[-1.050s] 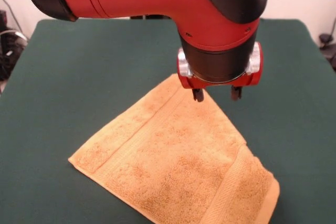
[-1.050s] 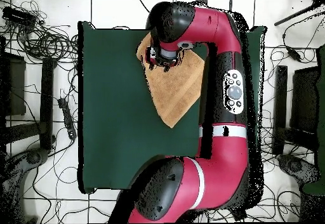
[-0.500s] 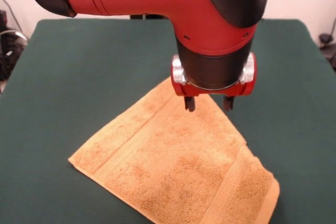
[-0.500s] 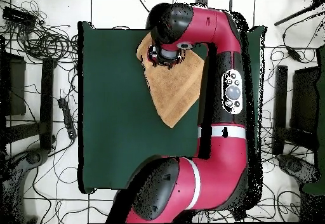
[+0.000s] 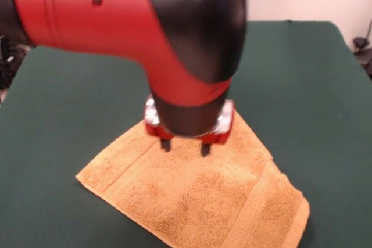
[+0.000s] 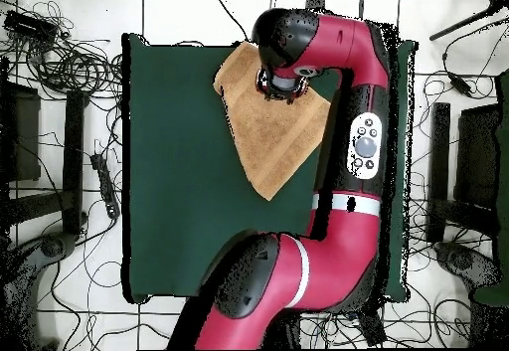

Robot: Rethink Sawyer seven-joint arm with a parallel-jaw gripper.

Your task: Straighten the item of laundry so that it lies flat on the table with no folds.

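One open end effector (image 5: 185,147) has shifted sideways over the towel (image 5: 197,190).

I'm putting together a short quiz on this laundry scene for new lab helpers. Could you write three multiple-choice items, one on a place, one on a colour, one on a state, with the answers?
1. Where is the claw?
A. Over the towel
B. Over bare table, well away from the towel
C. Off the table's edge

2. What colour is the towel?
A. White
B. Golden-orange
C. Blue

3. How does the claw stand?
A. Shut on a lifted corner
B. Open, holding nothing
C. Shut on a tag

Answers: 1 A, in both views the claw hangs above the cloth; 2 B, it shows golden-orange against the dark green table; 3 B, the front view shows its two fingers apart with nothing between them.
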